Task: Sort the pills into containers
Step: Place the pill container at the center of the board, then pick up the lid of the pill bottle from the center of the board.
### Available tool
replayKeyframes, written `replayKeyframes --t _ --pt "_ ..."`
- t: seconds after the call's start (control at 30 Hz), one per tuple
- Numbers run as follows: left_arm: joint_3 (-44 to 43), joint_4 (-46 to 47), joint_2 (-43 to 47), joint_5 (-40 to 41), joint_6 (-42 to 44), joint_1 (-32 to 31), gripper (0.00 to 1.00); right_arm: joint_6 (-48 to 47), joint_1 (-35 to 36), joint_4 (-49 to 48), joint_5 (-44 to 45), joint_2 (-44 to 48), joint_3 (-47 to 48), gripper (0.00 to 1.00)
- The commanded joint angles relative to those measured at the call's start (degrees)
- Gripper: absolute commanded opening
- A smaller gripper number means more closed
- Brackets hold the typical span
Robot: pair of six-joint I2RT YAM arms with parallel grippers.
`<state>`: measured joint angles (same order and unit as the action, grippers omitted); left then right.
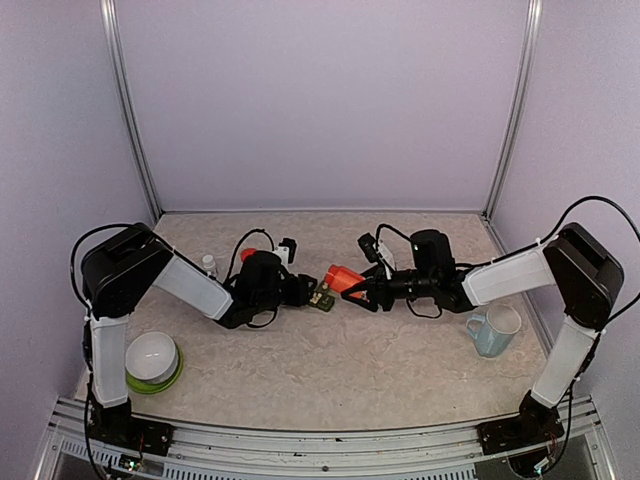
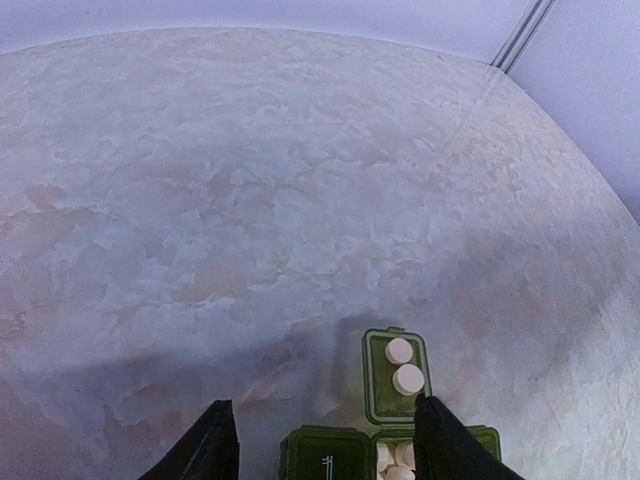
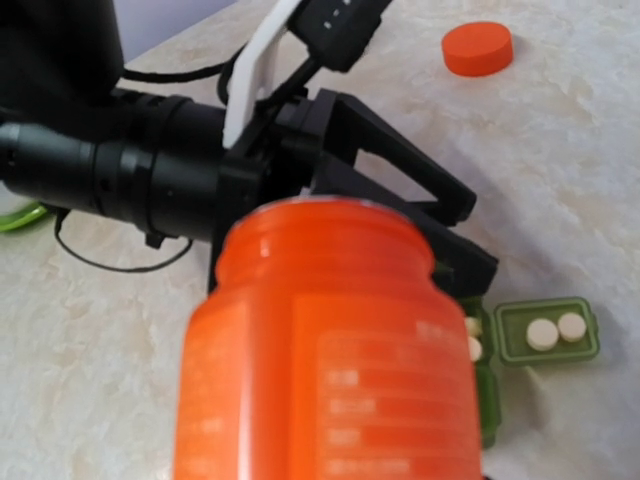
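The dark green containers sit mid-worktop, between the two arms. Two white pills lie in the square flap jutting from the strip, with more in the compartment beside it. The left hand is spread, its fingers straddling the strip without pinching it. The right hand pinches the orange bottle, tipped over just beside the containers. An orange cap lies apart.
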<state>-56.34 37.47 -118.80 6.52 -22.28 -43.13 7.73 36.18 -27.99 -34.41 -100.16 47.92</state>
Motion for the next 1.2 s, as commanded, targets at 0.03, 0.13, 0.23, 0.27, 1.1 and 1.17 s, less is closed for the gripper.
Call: replayKeyframes --t 0.03,0.13,0.23,0.27,1.1,1.17 --pt "1.3 0.7 4.3 -0.7 -0.1 0.9 0.61 -0.5 -1.4 -6.9 -3.3 1.4 -0.9 0.0" --pt "1.8 0.9 5.7 -1.1 -0.1 0.9 0.67 -0.3 -1.4 -11.3 -5.0 1.7 -2.4 0.0" --pt "2.7 1.7 7.6 -1.5 -0.5 0.9 0.85 -0.8 -1.4 -14.6 -5.9 2.8 -4.0 0.0" --pt "3.0 2.1 8.2 -2.1 -0.8 0.9 0.89 -1.4 -1.4 -15.8 -6.1 3.2 -4.7 0.0" --pt "2.4 -0.7 24.3 -23.7 -5.8 0.7 0.99 -4.6 -1.5 -41.3 6.6 11.5 -18.5 0.0" --pt "2.2 -2.7 25.0 -22.1 -5.4 1.4 0.99 -4.5 -1.5 -42.3 6.9 11.9 -18.9 0.0"
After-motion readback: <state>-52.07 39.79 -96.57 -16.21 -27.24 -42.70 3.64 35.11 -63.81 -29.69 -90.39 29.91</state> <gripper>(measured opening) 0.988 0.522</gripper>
